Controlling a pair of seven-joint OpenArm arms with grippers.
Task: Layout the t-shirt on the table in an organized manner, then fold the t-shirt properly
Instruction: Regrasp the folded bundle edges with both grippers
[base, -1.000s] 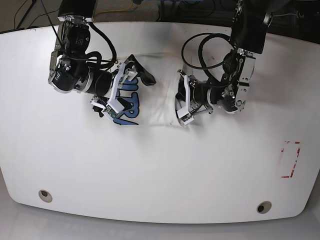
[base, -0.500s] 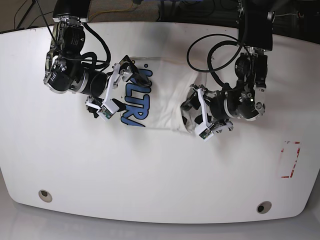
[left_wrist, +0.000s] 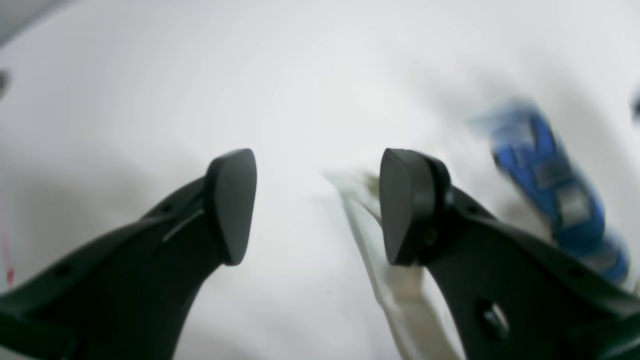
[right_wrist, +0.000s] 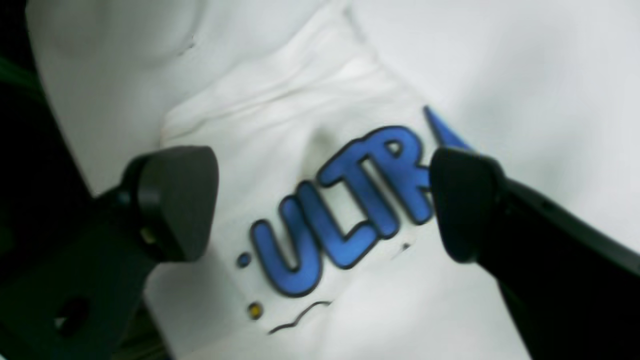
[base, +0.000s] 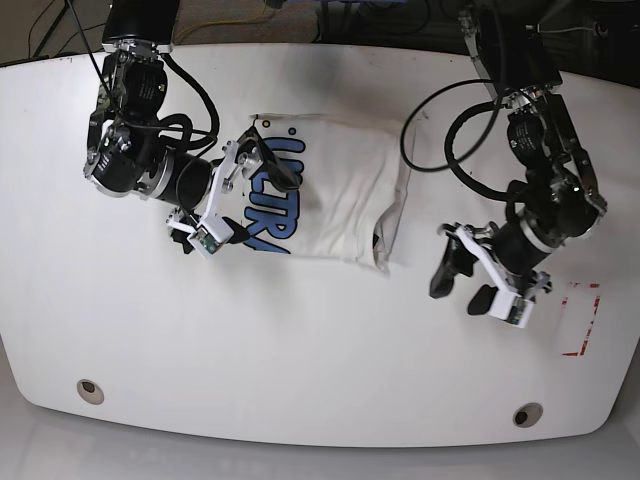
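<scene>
Currently the t-shirt (base: 325, 185) lies bunched near the table's (base: 320, 340) far edge, print up. My left gripper (base: 478, 280) hangs empty, jaws apart, clear of the cloth; my right gripper (right_wrist: 320, 200) hovers spread over "ULTRA". I judge each should pinch an outer corner and draw outward.

Between my own right jaws, at the centre of the right wrist view, I read "ULTR" in blue, dark-outlined letters printed on the white t-shirt (right_wrist: 310, 165); the base view shows the same blue word, upper centre, partly hidden by my arm.
</scene>
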